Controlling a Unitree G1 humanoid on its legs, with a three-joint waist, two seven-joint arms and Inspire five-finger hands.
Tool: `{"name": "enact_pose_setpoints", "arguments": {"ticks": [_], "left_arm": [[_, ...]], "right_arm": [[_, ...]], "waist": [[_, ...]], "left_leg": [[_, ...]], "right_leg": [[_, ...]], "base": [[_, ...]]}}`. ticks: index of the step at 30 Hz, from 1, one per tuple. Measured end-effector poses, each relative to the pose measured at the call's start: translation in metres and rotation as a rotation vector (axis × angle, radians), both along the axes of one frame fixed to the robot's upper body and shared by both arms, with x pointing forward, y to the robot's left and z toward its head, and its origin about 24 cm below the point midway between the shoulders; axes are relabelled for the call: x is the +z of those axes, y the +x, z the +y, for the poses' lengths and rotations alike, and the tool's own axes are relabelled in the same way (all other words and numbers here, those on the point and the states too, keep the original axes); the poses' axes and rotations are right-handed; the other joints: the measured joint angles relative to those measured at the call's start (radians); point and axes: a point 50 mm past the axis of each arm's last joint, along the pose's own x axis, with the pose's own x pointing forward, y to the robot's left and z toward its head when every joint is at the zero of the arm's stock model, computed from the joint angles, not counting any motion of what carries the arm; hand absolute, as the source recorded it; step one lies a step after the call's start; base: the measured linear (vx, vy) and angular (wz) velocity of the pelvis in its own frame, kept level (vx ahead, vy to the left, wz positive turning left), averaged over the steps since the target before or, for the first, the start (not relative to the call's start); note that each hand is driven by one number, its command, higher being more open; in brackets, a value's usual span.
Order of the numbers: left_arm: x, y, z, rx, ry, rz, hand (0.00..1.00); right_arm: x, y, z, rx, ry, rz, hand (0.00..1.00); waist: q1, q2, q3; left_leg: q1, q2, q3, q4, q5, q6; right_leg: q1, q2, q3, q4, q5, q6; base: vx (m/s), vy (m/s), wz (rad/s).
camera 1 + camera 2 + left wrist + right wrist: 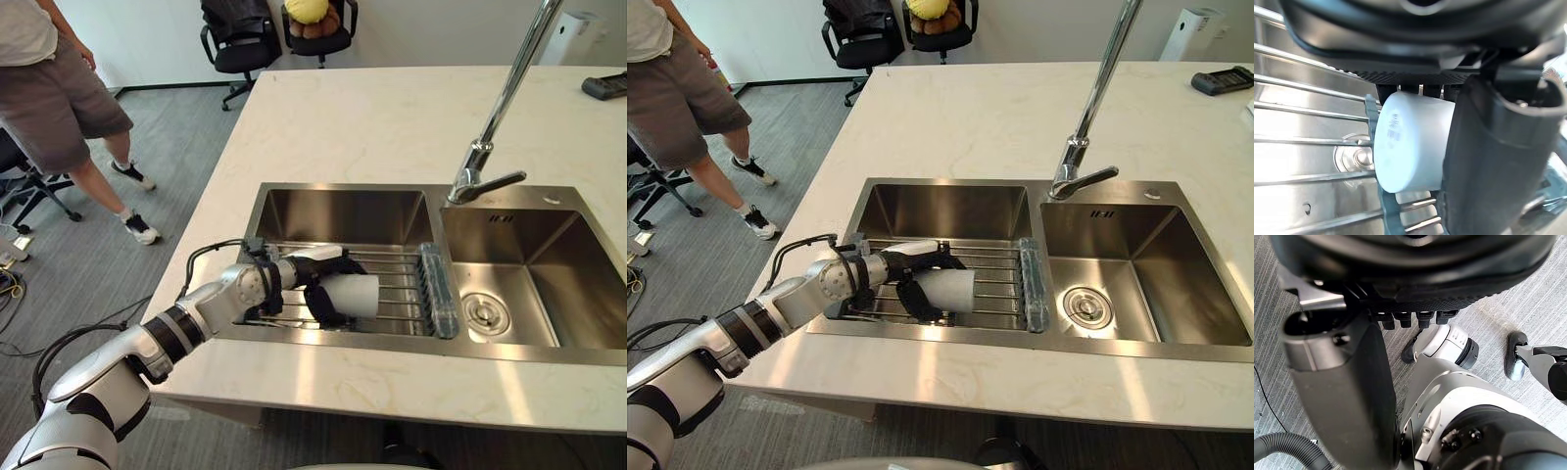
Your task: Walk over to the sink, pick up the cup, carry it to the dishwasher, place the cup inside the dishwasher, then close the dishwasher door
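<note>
– Pale stone island counter (392,127) is taking up most of the shot, with a double steel sink (343,189) sunk into it. Anyone spotting where the cup is sitting?

– Yep, the white cup (358,296) is lying on its side over the wire rack (397,269) that's bridging the left basin (343,215). The left hand (323,294) is coming in from the near left with its fingers curling round the cup and the thumb clamping from the other side. I'm guessing it's grabbing sideways because the cup is tipped over. The rack is keeping it high, so no deep reach is needed.

– Is it lifting yet?

– Can't tell if it's resting on the bars or just clear of them. I'm reading this as the pick-up step, with the carrying and the dishwasher part yet to come.

– Anything in the basins?

– The right basin (549,264) is holding nothing but its drain (482,311), and the left one is looking bare under the rack. What's inside the cup, I can't see.

– And the other arm?

– The right hand (1342,396) is hanging over grey carpet (1528,308), carrying nothing. Open or closed, I can't tell.
</note>
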Motion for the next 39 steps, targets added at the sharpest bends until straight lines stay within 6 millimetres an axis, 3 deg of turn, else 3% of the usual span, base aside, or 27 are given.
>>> {"name": "enact_pose_setpoints", "arguments": {"ticks": [14, 17, 20, 23, 25, 28, 33, 36, 39], "left_arm": [[-0.007, -0.014, -0.005, -0.064, -0.071, -0.224, 0.00], [-0.011, -0.020, 0.001, -0.005, -0.178, -0.249, 0.00], [0.011, -0.025, 0.009, 0.113, -0.446, -0.270, 0.00], [0.054, -0.022, 0.025, 0.262, -0.824, -0.350, 0.00], [0.087, -0.018, 0.047, 0.377, -1.106, -0.448, 0.00], [0.110, -0.026, 0.075, 0.458, -1.363, -0.529, 0.00], [0.109, -0.044, 0.090, 0.496, -1.478, -0.527, 0.00], [0.092, -0.049, 0.104, 0.619, -1.415, -0.533, 0.00], [0.075, -0.055, 0.131, 0.797, -1.374, -0.550, 0.00]], "right_arm": [[0.000, 0.001, -0.003, 0.026, -0.022, -0.001, 1.00], [0.002, 0.003, -0.008, 0.049, -0.035, -0.004, 1.00], [0.001, 0.004, -0.008, 0.047, -0.033, -0.002, 1.00], [0.001, 0.000, -0.008, 0.031, -0.029, 0.009, 1.00], [0.001, 0.000, -0.007, 0.013, -0.025, 0.010, 1.00], [0.001, -0.001, -0.007, 0.005, -0.028, 0.016, 1.00], [-0.002, 0.002, 0.000, 0.061, -0.004, 0.039, 1.00], [-0.002, 0.010, 0.001, 0.116, -0.001, 0.034, 1.00], [-0.003, 0.016, 0.002, 0.153, 0.002, 0.035, 1.00]], "waist": [[0.001, -0.001, -0.002], [-0.001, -0.001, -0.002], [0.012, -0.008, 0.002], [0.036, -0.017, 0.000], [0.060, -0.022, -0.005], [0.086, -0.028, -0.011], [0.127, -0.052, -0.024], [0.138, -0.063, -0.032], [0.139, -0.062, -0.032]], "left_leg": [[-0.013, 0.000, -0.017, 0.007, 0.000, 0.000], [-0.004, -0.001, -0.040, 0.013, 0.002, 0.002], [-0.018, -0.006, -0.067, 0.011, 0.008, 0.011], [-0.017, -0.011, -0.100, -0.003, 0.023, 0.016], [-0.010, -0.012, -0.115, -0.013, 0.034, 0.017], [-0.002, -0.013, -0.136, -0.024, 0.041, 0.017], [-0.003, -0.014, -0.167, -0.025, 0.043, 0.016], [-0.010, -0.014, -0.182, -0.023, 0.042, 0.015], [-0.040, -0.009, -0.208, 0.013, 0.028, 0.014]], "right_leg": [[0.005, -0.004, -0.019, -0.003, 0.000, 0.000], [0.028, -0.008, -0.046, -0.004, 0.000, 0.000], [0.035, -0.013, -0.072, -0.004, -0.002, 0.000], [0.052, -0.016, -0.103, -0.003, -0.004, 0.002], [0.065, -0.016, -0.118, -0.003, -0.007, 0.002], [0.082, -0.016, -0.138, -0.002, -0.013, 0.002], [0.102, -0.016, -0.170, 0.005, -0.029, 0.002], [0.104, -0.016, -0.182, 0.008, -0.037, 0.004], [0.104, -0.014, -0.203, 0.010, -0.046, 0.005]], "base": [[0.00, -0.001, 0.04], [-0.03, -0.028, 0.20], [-0.08, -0.034, 0.28], [-0.06, -0.033, 0.31], [-0.04, -0.020, 0.21], [-0.03, -0.016, 0.24], [-0.01, -0.003, 0.20], [0.01, -0.004, 0.13], [0.02, -0.014, 0.21]]}}
